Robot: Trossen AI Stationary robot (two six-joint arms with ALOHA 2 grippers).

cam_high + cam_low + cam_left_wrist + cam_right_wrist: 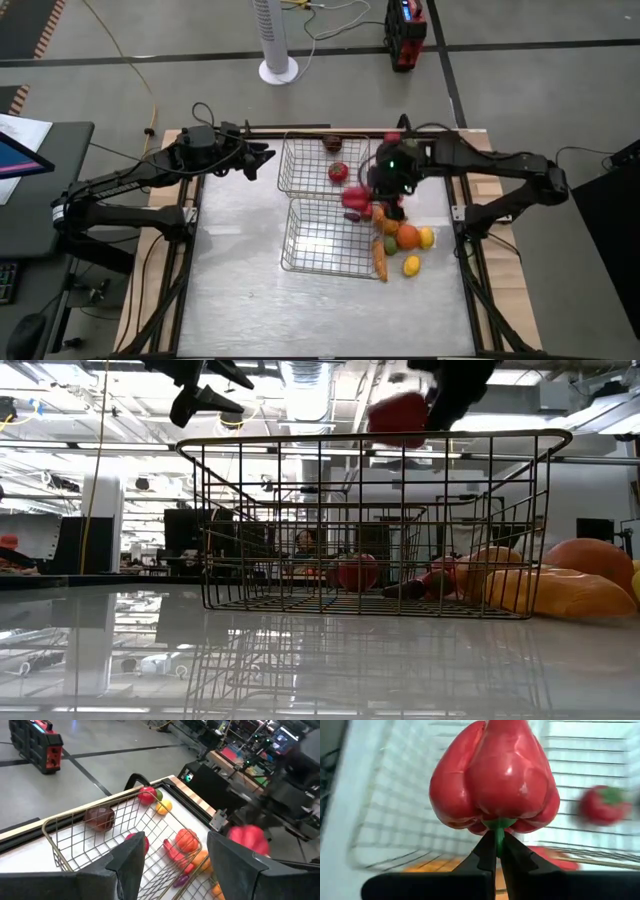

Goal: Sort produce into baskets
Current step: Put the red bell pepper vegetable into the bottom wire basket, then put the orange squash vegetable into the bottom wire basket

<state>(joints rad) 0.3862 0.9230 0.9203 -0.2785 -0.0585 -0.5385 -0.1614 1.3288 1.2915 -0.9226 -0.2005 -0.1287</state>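
Two wire baskets stand mid-table, a far one (310, 165) and a near one (325, 240). The far basket holds a red tomato (338, 172) and a dark red fruit (333, 143). More produce lies on the table right of the near basket: an orange (407, 237), two yellow fruits (427, 237) and a carrot (380, 258). My right gripper (496, 842) is shut on a red bell pepper (492, 775), high above the baskets' right side (397, 415). My left gripper (175, 865) hovers open over the far basket's left edge (262, 158). My right gripper pinches the pepper's green stem (497, 827) between its two fingertips. The fingers slant down from the table's right side. The pepper sticks out beyond the fingertips, stem end toward the gripper, lifted clear above the basket rims.
A white fan base (279, 70) and a red-black case (406, 35) stand on the floor beyond the table's far edge. Bare tabletop stretches left of and in front of the baskets (240, 290).
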